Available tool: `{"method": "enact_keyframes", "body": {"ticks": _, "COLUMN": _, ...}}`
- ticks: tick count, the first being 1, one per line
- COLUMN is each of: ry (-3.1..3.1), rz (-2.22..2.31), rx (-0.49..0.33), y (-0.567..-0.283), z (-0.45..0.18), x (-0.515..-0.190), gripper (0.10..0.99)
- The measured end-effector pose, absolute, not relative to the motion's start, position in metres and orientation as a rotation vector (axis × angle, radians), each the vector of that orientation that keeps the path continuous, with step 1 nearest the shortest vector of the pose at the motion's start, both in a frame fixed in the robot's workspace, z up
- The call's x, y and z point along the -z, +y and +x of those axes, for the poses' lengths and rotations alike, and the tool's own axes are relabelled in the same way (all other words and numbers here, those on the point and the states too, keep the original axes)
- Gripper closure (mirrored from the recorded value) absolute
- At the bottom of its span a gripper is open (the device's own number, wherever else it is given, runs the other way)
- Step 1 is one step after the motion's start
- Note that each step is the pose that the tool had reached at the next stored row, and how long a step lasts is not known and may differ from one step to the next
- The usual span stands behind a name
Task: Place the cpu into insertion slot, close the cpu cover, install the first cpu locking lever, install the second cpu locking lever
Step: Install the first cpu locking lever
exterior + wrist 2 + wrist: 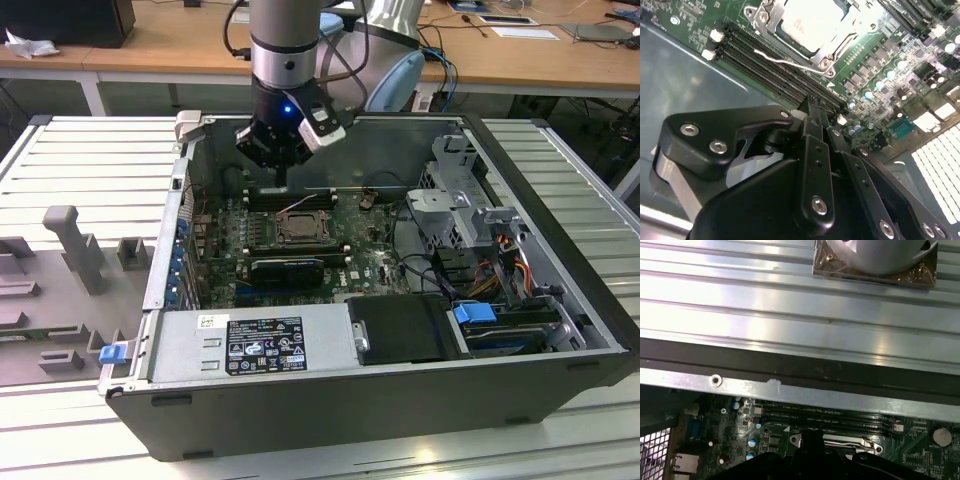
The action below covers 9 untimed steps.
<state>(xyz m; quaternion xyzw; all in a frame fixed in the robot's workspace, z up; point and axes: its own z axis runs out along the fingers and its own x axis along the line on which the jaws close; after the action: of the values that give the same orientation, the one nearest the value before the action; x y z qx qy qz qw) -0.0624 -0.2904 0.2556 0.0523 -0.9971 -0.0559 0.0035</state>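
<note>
Workshop setting: ribbed metal bench [560,180] with an open computer case [400,395] lying on its side, wooden desks behind.

The cpu [807,22] sits in the insertion slot [300,228], pale metal top showing bright in the second wrist view. The cpu cover [850,31] appears to lie down around it, framing the chip; one thin wire lever [785,59] stands loose along the socket edge nearest the hand, not latched as far as can be judged.

The hand [287,170] hangs over the memory slots [775,75], just beyond the socket, with the socket forward of and below its fingertips. Fingers [816,117] are drawn together, clenched on nothing visible.

Inside the case: green motherboard [365,250], a labelled power supply [250,345] along the near wall, drive cage [460,200] and cabling [500,260] on the exterior view's right.
</note>
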Motion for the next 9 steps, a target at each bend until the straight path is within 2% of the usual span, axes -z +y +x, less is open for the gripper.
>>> {"method": "enact_keyframes", "body": {"ticks": 9, "ry": -3.129, "rz": 0.134, "rx": 0.175, "y": -0.29, "z": -0.055, "x": -0.238, "gripper": 0.98}}
